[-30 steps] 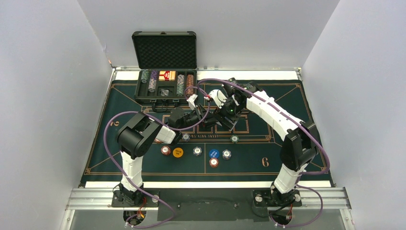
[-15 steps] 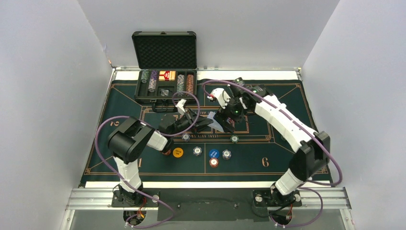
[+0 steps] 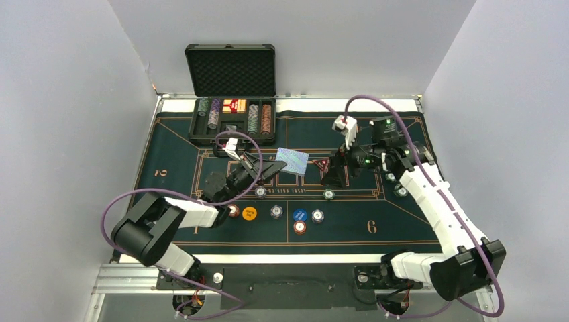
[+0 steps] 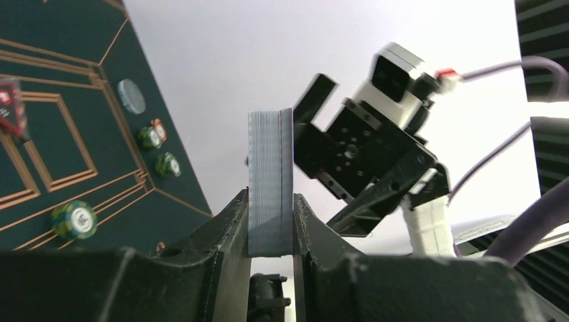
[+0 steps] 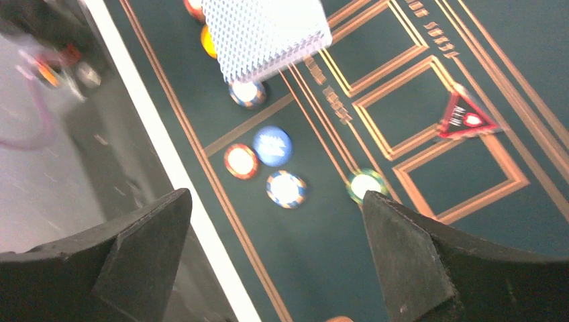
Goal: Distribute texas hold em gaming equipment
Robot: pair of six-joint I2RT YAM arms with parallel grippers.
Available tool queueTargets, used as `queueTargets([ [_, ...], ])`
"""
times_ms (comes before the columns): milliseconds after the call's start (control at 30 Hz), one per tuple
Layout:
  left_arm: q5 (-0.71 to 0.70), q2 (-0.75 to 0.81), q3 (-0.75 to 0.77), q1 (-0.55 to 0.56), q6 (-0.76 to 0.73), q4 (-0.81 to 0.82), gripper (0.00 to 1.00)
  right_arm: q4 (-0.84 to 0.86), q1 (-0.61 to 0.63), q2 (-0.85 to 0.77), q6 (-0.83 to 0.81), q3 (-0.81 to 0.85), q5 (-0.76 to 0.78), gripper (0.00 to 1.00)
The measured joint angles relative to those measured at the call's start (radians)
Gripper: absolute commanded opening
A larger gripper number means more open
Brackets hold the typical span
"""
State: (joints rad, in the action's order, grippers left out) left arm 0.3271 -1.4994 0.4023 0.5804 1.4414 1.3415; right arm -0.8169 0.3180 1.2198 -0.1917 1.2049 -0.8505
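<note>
My desk (image 3: 335, 258) carries a dark green felt mat (image 3: 409, 225) with gold lines. At the mat's far left stands the black case (image 3: 231, 127), lid upright. Near the middle lie an orange disc (image 3: 249, 213), a grey-white chip (image 3: 276, 212), a blue disc (image 3: 300, 215) and a second pale chip (image 3: 317, 217) in a loose row, with a red-brown chip (image 3: 299, 227) just beside the blue disc on its near side. Farther back sit a green chip (image 3: 328, 194), another chip (image 3: 260, 192) and a red triangular marker (image 3: 323, 163). Two more chips (image 3: 401, 191) lie by my right arm.
</note>
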Motion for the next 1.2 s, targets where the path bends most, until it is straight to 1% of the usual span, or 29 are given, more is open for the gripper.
queueTargets([
  [133, -0.123, 0.065, 0.0, 0.084, -0.053, -0.007, 0.0, 0.326, -0.002, -0.004, 0.389, -0.13, -0.09, 0.97],
  [200, -0.171, 0.089, 0.0, 0.114, -0.071, -0.015, 0.0, 0.515, 0.0, -0.006, 0.618, -0.201, -0.1, 0.97],
  [300, -0.234, 0.122, 0.0, 0.139, -0.093, -0.038, 0.0, 0.745, 0.003, -0.017, 0.878, -0.291, -0.1, 0.96],
  [400, -0.28, 0.137, 0.0, 0.146, -0.101, -0.045, 0.0, 0.938, 0.004, -0.032, 1.079, -0.36, -0.101, 0.95],
  [500, -0.313, 0.139, 0.002, 0.155, -0.103, -0.056, 0.0, 1.07, 0.008, -0.034, 1.205, -0.381, -0.101, 0.93],
  [600, -0.331, 0.139, 0.003, 0.166, -0.1, -0.06, 0.0, 1.168, 0.024, -0.034, 1.287, -0.385, -0.105, 0.92],
  [667, -0.342, 0.139, 0.005, 0.17, -0.093, -0.049, 0.0, 1.204, 0.03, -0.034, 1.316, -0.388, -0.102, 0.91],
  [767, -0.352, 0.137, 0.015, 0.178, -0.088, -0.04, 0.0, 1.228, 0.04, -0.034, 1.343, -0.391, -0.101, 0.89],
  [933, -0.355, 0.134, 0.02, 0.185, -0.086, -0.036, 0.0, 1.22, 0.053, -0.028, 1.352, -0.392, -0.101, 0.87],
  [1000, -0.357, 0.134, 0.02, 0.185, -0.084, -0.035, 0.0, 1.212, 0.058, -0.026, 1.352, -0.392, -0.101, 0.83],
  [1033, -0.357, 0.134, 0.02, 0.185, -0.084, -0.036, 0.0, 1.21, 0.062, -0.024, 1.352, -0.392, -0.101, 0.77],
  [1067, -0.357, 0.134, 0.02, 0.185, -0.084, -0.035, 0.0, 1.209, 0.064, -0.023, 1.352, -0.392, -0.101, 0.73],
  [1100, -0.358, 0.134, 0.02, 0.185, -0.084, -0.035, 0.0, 1.209, 0.064, -0.019, 1.35, -0.392, -0.101, 0.67],
  [1133, -0.358, 0.134, 0.02, 0.185, -0.084, -0.035, 0.0, 1.208, 0.065, -0.016, 1.352, -0.392, -0.101, 0.64],
  [1167, -0.358, 0.133, 0.02, 0.185, -0.082, -0.035, 0.0, 1.208, 0.066, -0.011, 1.355, -0.392, -0.101, 0.58],
  [1200, -0.358, 0.131, 0.02, 0.185, -0.08, -0.034, 0.0, 1.209, 0.068, -0.009, 1.359, -0.394, -0.101, 0.54],
])
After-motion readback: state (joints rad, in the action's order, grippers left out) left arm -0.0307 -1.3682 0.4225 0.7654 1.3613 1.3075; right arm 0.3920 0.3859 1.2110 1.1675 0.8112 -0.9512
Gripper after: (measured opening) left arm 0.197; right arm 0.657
